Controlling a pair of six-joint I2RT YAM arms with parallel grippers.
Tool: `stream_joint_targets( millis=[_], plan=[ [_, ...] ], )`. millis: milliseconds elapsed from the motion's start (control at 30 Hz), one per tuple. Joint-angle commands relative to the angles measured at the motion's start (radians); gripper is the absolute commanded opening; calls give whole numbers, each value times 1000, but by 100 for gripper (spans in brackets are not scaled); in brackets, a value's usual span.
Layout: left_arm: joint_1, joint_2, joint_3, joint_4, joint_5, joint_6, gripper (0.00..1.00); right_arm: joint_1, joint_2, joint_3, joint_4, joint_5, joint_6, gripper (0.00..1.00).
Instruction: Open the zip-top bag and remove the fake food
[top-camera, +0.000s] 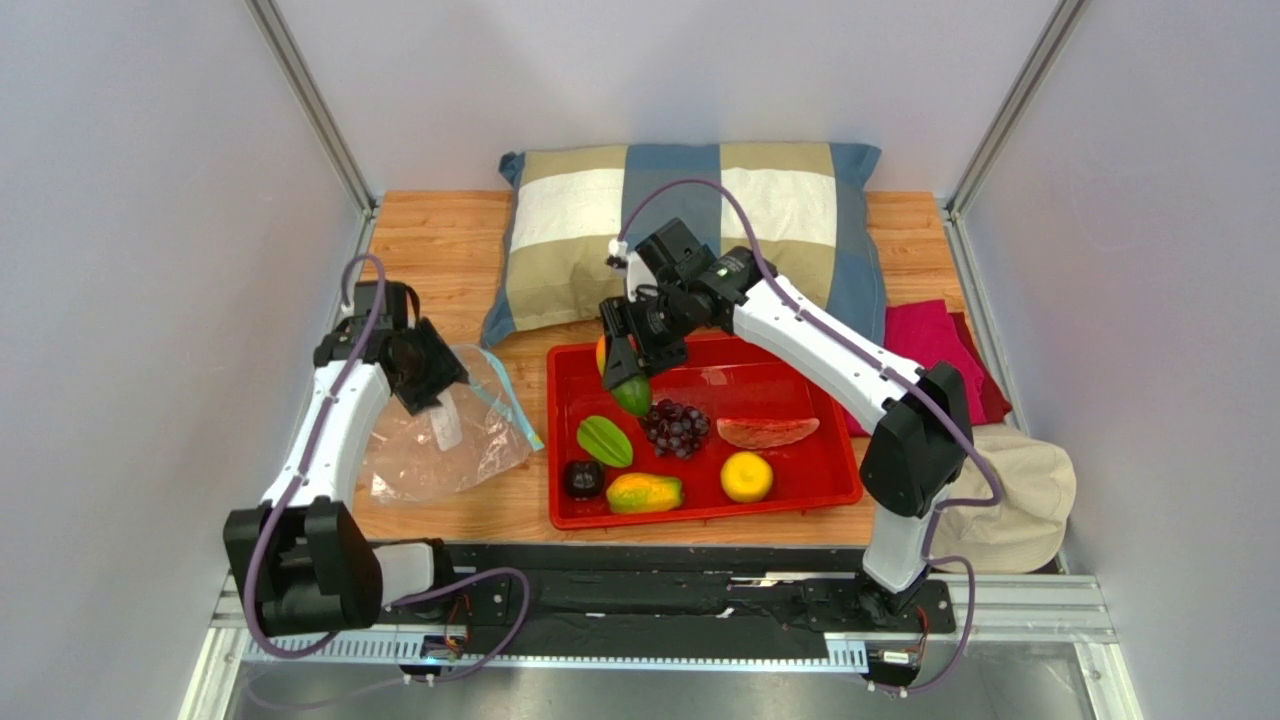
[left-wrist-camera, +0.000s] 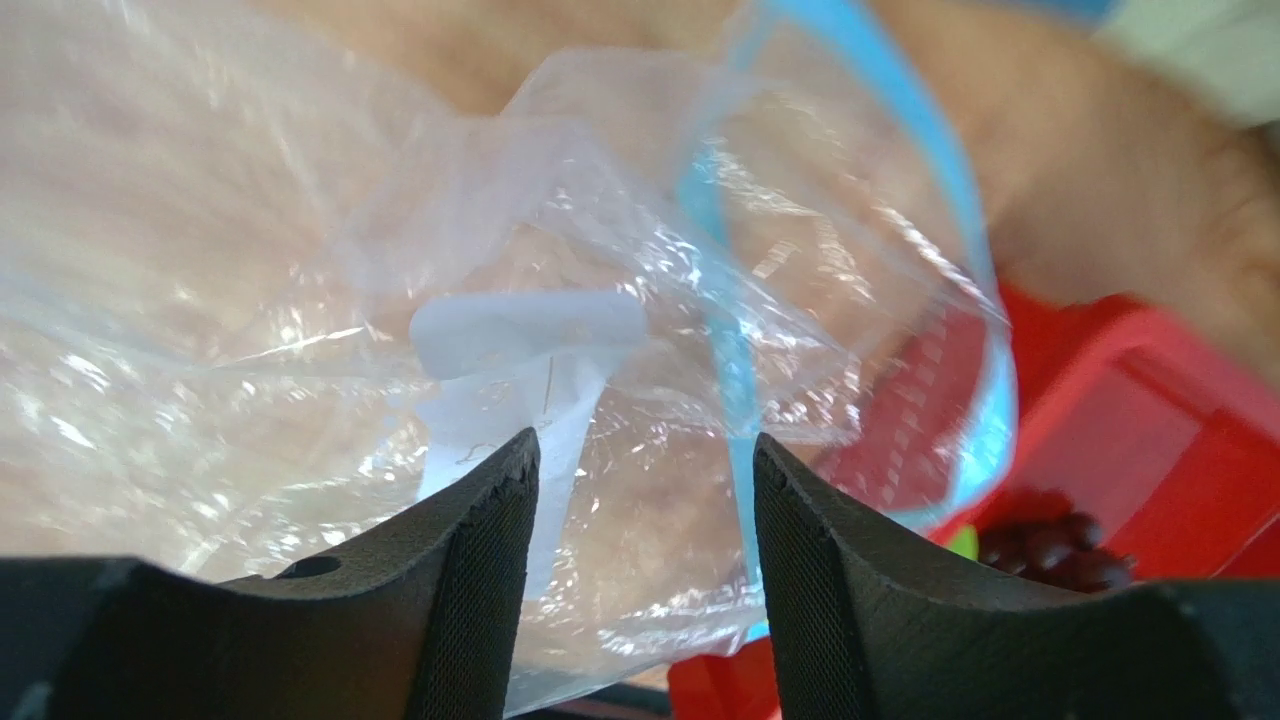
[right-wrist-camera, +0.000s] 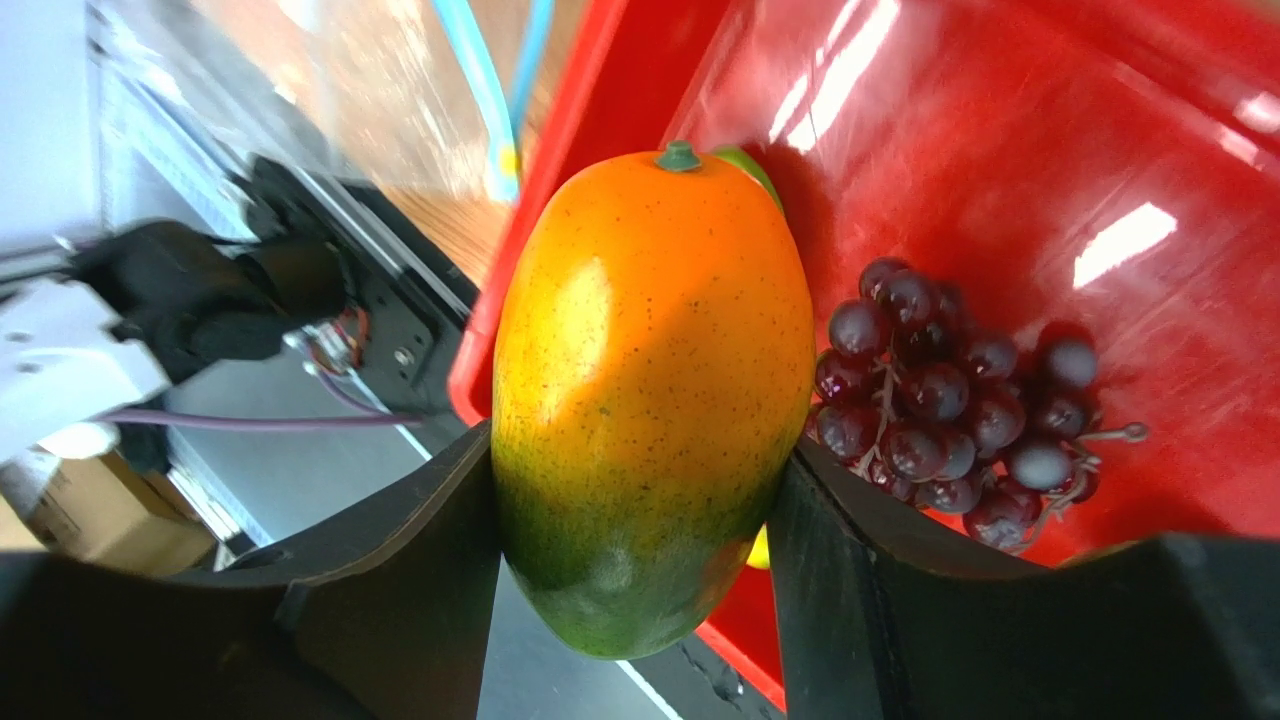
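The clear zip-top bag (top-camera: 436, 450) lies flat on the wooden table left of the red tray (top-camera: 812, 488), and looks empty. My left gripper (top-camera: 428, 368) hovers over its top, open, with the bag (left-wrist-camera: 301, 300) and its blue zip strip (left-wrist-camera: 721, 300) behind the spread fingers (left-wrist-camera: 489, 555). My right gripper (top-camera: 628, 368) is shut on an orange-green mango (top-camera: 633, 393) above the tray's left rear corner. The mango (right-wrist-camera: 646, 375) fills the middle of the right wrist view. In the tray lie star fruit (top-camera: 604, 440), grapes (top-camera: 676, 428), meat slice (top-camera: 766, 432), dark fruit (top-camera: 583, 479), another mango (top-camera: 643, 492) and citrus (top-camera: 747, 476).
A checked pillow (top-camera: 691, 225) lies behind the tray. A pink cloth (top-camera: 939, 338) and a beige hat (top-camera: 1022, 495) sit at the right. Grey walls close in both sides. The arm bases stand along the near edge.
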Motion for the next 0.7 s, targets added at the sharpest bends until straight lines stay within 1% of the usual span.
stream_joint_targets(
  millis=[0,33,67,167,200,233,267,300,333,367,400,467,500,533,567,600,667],
  plan=[
    [-59,-122,169,-48,-113,25,59,15,43,-76,59,3,-49,12],
    [-77,-140,175,-71,-111,1,59,15,65,-70,61,2,-58,12],
    [-130,-177,178,-82,-102,-16,59,15,83,-47,55,6,-81,13],
    [-224,-246,166,-119,-84,-85,61,15,155,8,42,26,-102,16],
    [-291,-266,158,-128,-84,-113,62,13,175,19,39,31,-105,22],
    [-321,-291,158,-165,-97,-125,63,16,201,35,36,41,-105,27],
    [-345,-347,158,-176,-111,-133,64,16,217,45,21,52,-104,33],
    [-373,-379,155,-185,-120,-140,65,16,228,61,12,64,-98,45],
    [-373,-412,155,-193,-104,-139,68,15,235,67,1,84,-98,50],
    [-373,-462,155,-193,-87,-134,69,15,244,70,-16,98,-96,54],
    [-373,-482,169,-199,-63,-125,71,18,242,64,-19,116,-92,65],
    [-375,-524,189,-217,-38,-118,73,19,219,50,-22,169,-85,77],
    [-378,-535,208,-219,-15,-113,74,19,208,46,-25,184,-84,94],
    [-381,-542,216,-219,-6,-114,76,18,199,36,-27,208,-79,100],
    [-385,-552,232,-214,5,-116,77,21,177,32,-34,219,-78,100],
    [-387,-552,238,-194,34,-117,81,21,168,26,-34,230,-73,100],
    [-395,-526,270,-173,76,-111,84,21,140,20,-57,250,-61,100]
  ],
)
